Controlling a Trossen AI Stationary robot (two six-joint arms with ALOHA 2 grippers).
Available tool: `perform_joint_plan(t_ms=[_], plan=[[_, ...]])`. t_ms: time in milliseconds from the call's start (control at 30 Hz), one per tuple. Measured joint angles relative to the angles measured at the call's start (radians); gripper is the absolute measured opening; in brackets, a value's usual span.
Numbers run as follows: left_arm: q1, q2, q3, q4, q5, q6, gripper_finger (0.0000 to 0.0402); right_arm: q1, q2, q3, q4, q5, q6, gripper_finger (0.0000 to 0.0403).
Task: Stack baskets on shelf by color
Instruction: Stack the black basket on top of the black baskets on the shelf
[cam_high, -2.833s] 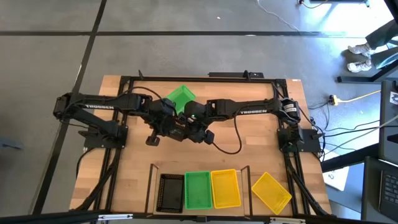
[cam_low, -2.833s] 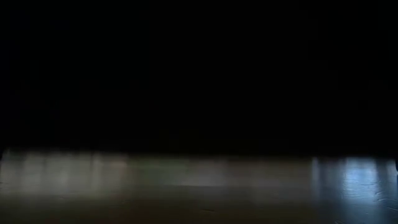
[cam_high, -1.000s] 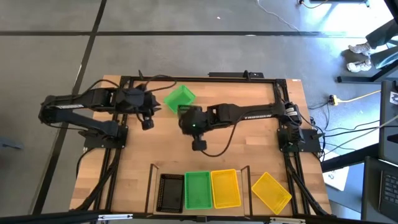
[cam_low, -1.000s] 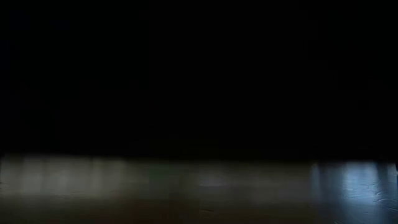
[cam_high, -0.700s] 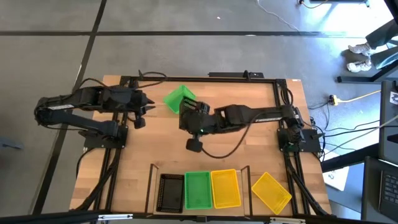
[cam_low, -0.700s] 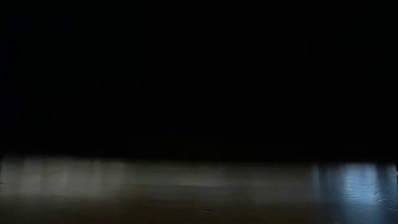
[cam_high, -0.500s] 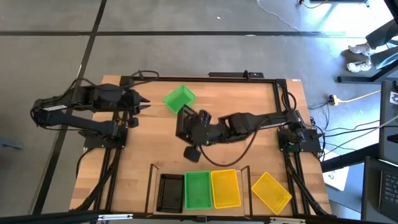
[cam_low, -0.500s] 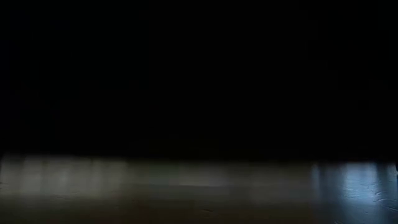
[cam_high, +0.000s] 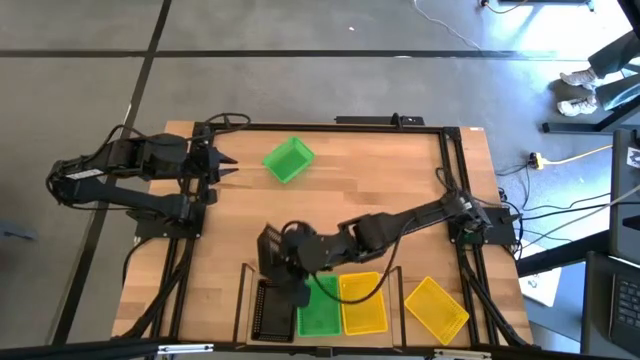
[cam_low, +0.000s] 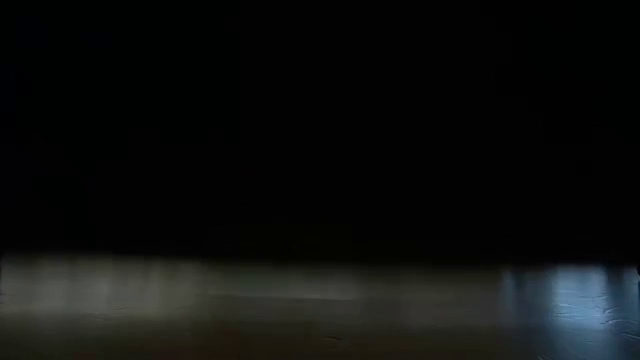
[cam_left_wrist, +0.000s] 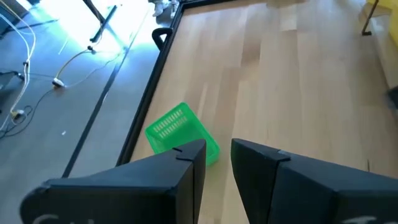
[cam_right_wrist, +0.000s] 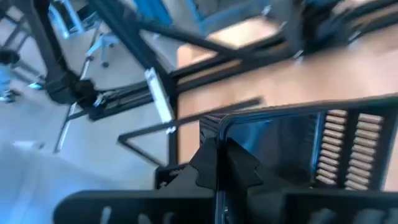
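Green (cam_high: 289, 160), yellow (cam_high: 436, 309), black baskets (cam_high: 271, 310)

Black basket (cam_high: 272, 250) held above shelf (cam_high: 243, 290); green basket (cam_high: 289, 160) apart.

low view: nearly all dark | black basket (cam_right_wrist: 292, 143): cut off, blurred

High view evenly lit, sharp; low view nearly black (faint floor sheen only); right wrist view motion-blurred
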Motion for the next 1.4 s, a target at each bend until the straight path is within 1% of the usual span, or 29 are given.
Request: perform_joint_plan(t_ms=[100, 233, 333, 433, 500, 633, 700, 800, 933, 1033, 1167, 1233, 1400], plan=[[0.000, 0.000, 0.000, -0.004, 0.000, 0.002, 0.0069, 0.016, 0.027, -0.003, 0.017, -0.045, 0.024, 0.0001], [0.000, 0.001, -0.001, -0.024, 0.036, 0.002, 0.0069, 0.032, 0.037, -0.003, 0.028, -0.048, 0.027, 0.0001], [0.000, 0.001, -0.001, -0.027, 0.041, 0.002, 0.0069, 0.035, 0.038, -0.002, 0.028, -0.048, 0.047, 0.0001], [0.000, 0.001, -0.001, -0.028, 0.042, 0.002, 0.0069, 0.039, 0.038, -0.002, 0.036, -0.043, 0.008, 0.0001], [0.000, 0.001, -0.001, -0.029, 0.065, 0.008, 0.0069, 0.039, 0.038, -0.002, 0.034, -0.035, -0.021, 0.0001], [0.000, 0.002, -0.001, -0.027, 0.161, 0.099, 0.0069, 0.040, 0.038, -0.002, 0.002, 0.014, -0.119, 0.0001], [0.000, 0.006, -0.001, -0.020, 0.202, 0.160, 0.0069, 0.040, 0.038, -0.002, -0.027, 0.061, -0.191, 0.0001], [0.000, 0.017, -0.001, -0.015, 0.262, 0.261, 0.0069, 0.035, 0.038, -0.002, -0.056, 0.098, -0.283, 0.0001], [0.000, 0.040, -0.001, -0.014, 0.367, 0.399, 0.0069, 0.017, 0.038, -0.002, -0.093, 0.159, -0.356, 0.0001], [0.000, 0.064, -0.001, -0.012, 0.435, 0.474, 0.0069, -0.005, 0.038, -0.002, -0.092, 0.165, -0.393, 0.0001], [0.000, 0.083, -0.001, -0.005, 0.451, 0.497, 0.0069, -0.031, 0.038, 0.002, -0.098, 0.165, -0.401, 0.0001], [-0.001, 0.085, -0.001, 0.012, 0.453, 0.506, 0.0069, -0.041, 0.038, 0.022, -0.129, 0.164, -0.415, 0.0001], [-0.001, 0.104, -0.001, 0.051, 0.454, 0.591, 0.0069, -0.067, 0.037, 0.029, -0.182, 0.151, -0.453, 0.0001]])
